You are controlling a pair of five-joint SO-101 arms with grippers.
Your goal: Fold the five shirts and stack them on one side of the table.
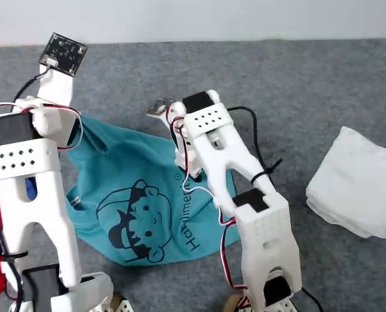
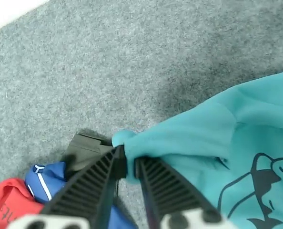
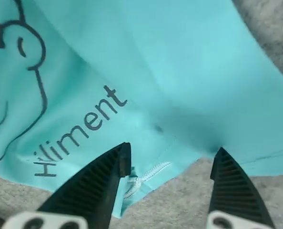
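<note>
Left fingers (image 2: 98,176) pinch the teal shirt (image 2: 217,129) by an edge, while right fingers (image 3: 96,179) stand apart over its hem.

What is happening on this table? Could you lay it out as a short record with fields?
surface: grey carpet-like tabletop
shirt in work: teal cotton shirt with a cartoon print, spread out
left gripper: shut on that shirt's bunched edge
right gripper: open, over its hem
finished: folded white fabric bundle, set apart
waiting: red garment, blue garment, black garment, heaped together
</note>
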